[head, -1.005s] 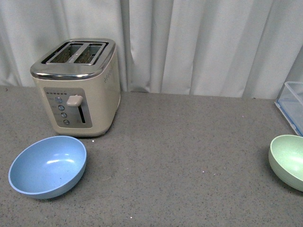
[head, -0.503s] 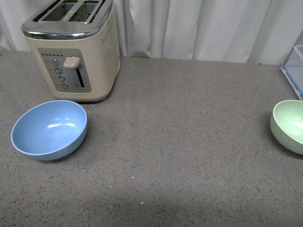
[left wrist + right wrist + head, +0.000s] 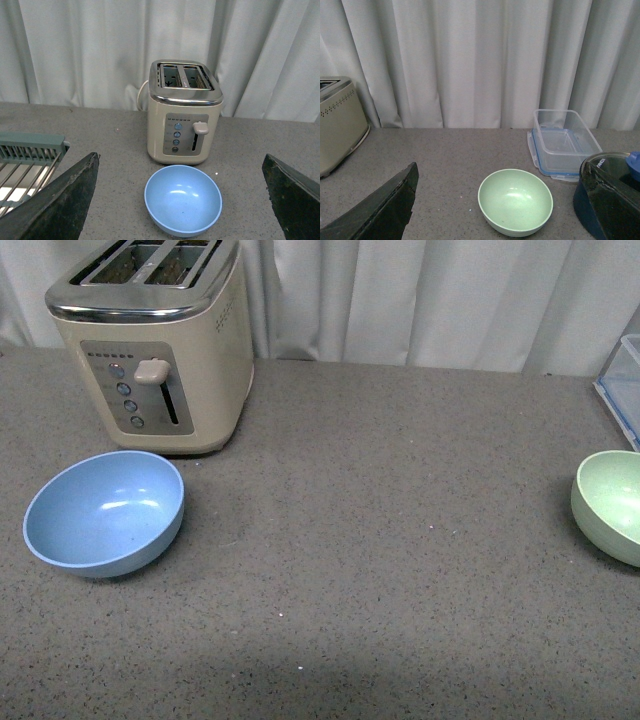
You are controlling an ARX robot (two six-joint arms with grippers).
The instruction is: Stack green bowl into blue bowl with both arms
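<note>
The blue bowl (image 3: 105,510) rests upright on the grey table, just in front of the toaster at the left. In the left wrist view the blue bowl (image 3: 183,200) lies between and below the spread fingers of my left gripper (image 3: 180,159), which is open and touches nothing. Far to the right, cut by the picture edge, stands the green bowl (image 3: 612,505). My right gripper (image 3: 500,165) is open, held back in front of the green bowl (image 3: 515,201) and higher than it, well clear of it. Neither arm shows in the front view.
A cream two-slot toaster (image 3: 155,340) stands behind the blue bowl. A clear lidded plastic box (image 3: 562,140) and a dark blue pot with a glass lid (image 3: 615,165) sit close by the green bowl. A dish rack (image 3: 25,160) lies left of the toaster. White curtains back the table.
The front view tipped downward between one second and half a second ago, so everything sits higher in it. Since then nothing has moved, and both bowls keep their places.
</note>
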